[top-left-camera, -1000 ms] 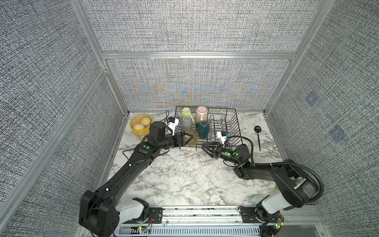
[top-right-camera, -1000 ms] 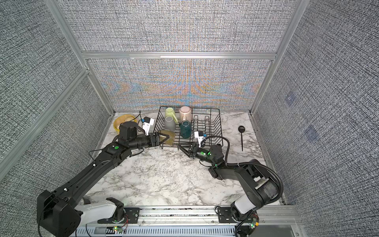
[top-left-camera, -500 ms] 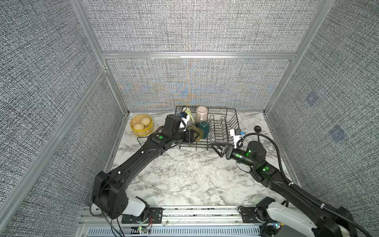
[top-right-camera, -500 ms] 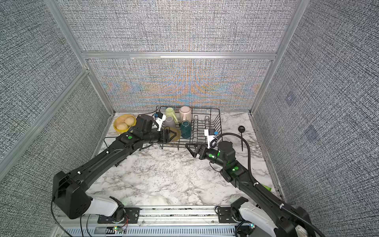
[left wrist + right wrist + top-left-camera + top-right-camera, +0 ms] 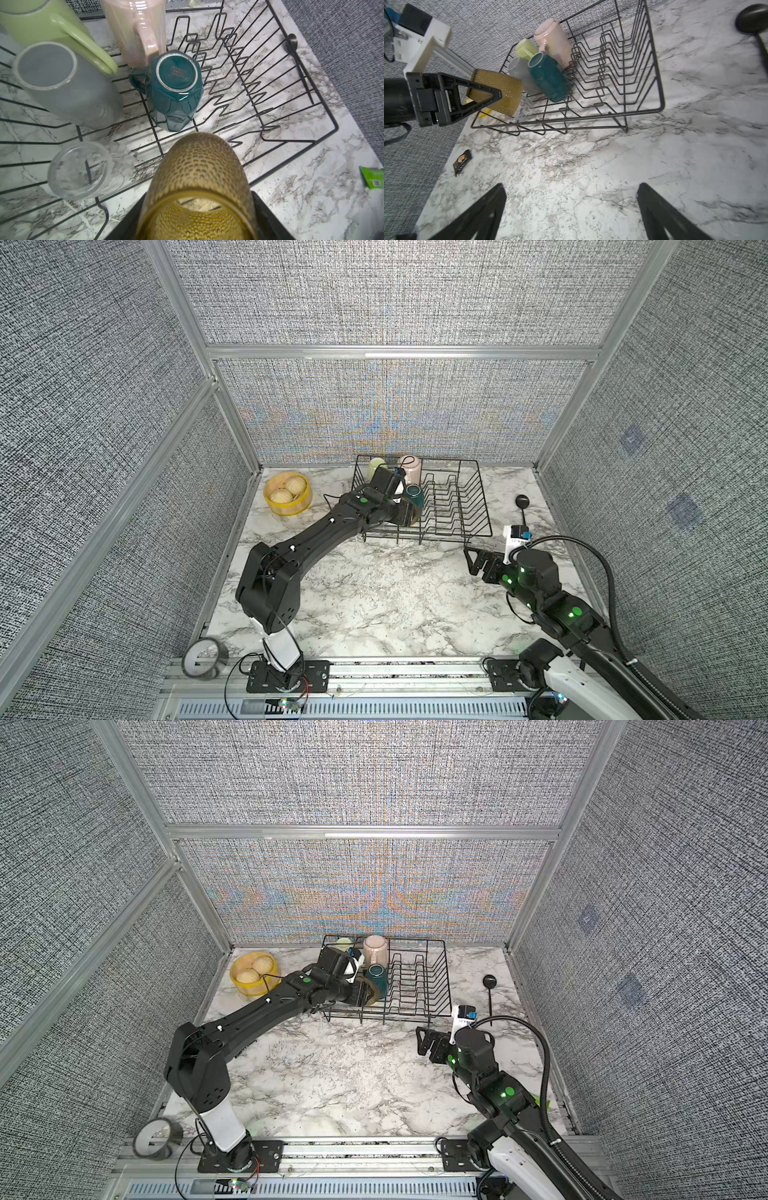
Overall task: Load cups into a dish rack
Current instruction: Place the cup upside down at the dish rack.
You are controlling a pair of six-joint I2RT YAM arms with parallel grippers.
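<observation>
At the front rail a tape roll (image 5: pixel 205 663) stands at the left corner. A little farther, the right gripper (image 5: pixel 473 560) hangs over the marble table (image 5: pixel 395 597), near the right front corner of the rack (image 5: pixel 440 506) but not touching it. Its jaws are wide apart and nothing is between them, as the right wrist view shows clearly.

Next comes the front part of the rack. Here the left gripper (image 5: pixel 199 218) is clamped on the tumbler (image 5: pixel 506 93), one finger on each side. The tumbler lies on its side in the grip, above the left front part of the rack. I cannot tell if it touches the wires. Just beside it the clear glass (image 5: pixel 83 168) stands in the rack's front left corner.

Behind the tumbler, the teal mug (image 5: pixel 176 91) stands bottom up in the rack, next to the dividers. The grey mug (image 5: pixel 68 87) is at its left. At the back of the rack are the pink mug (image 5: pixel 133 31) and the green mug (image 5: pixel 37 22), side by side. The divider part of the rack holds no cup.

Left of the rack, well apart, is a yellow basket (image 5: pixel 288 493) with buns. Right of the rack a black spoon (image 5: pixel 522 504) lies on the table.
</observation>
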